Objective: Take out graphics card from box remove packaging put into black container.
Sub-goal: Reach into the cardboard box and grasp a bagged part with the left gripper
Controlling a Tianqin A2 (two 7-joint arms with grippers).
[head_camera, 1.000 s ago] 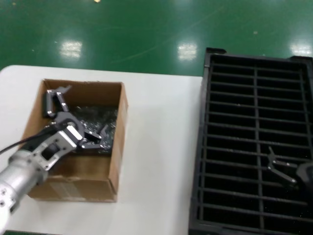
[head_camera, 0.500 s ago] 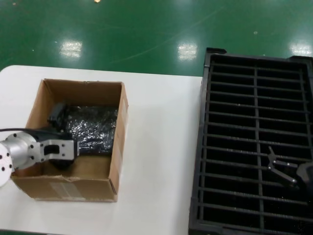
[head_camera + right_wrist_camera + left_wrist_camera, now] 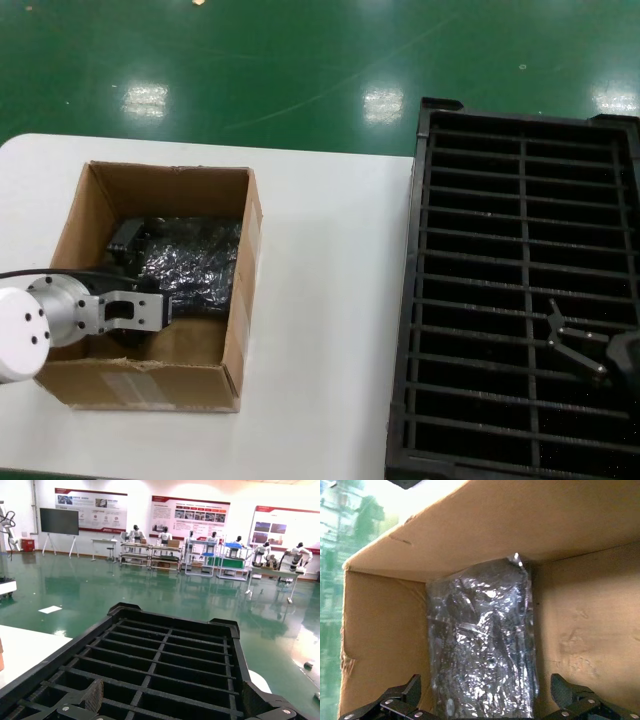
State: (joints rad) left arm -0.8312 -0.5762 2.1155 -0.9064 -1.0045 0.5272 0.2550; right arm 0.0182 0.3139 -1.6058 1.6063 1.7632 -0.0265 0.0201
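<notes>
White table (image 3: 330,300) on a green floor: left gripper (image 3: 487,702) spread wide inside the box (image 3: 240,300), straddling the packaging (image 3: 482,650); right gripper (image 3: 580,345) hangs open over the black container (image 3: 520,150).

Packaging (image 3: 485,645) hides the graphics card inside.

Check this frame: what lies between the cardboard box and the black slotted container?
In the head view, only bare white table lies between the box and the black container.
</notes>
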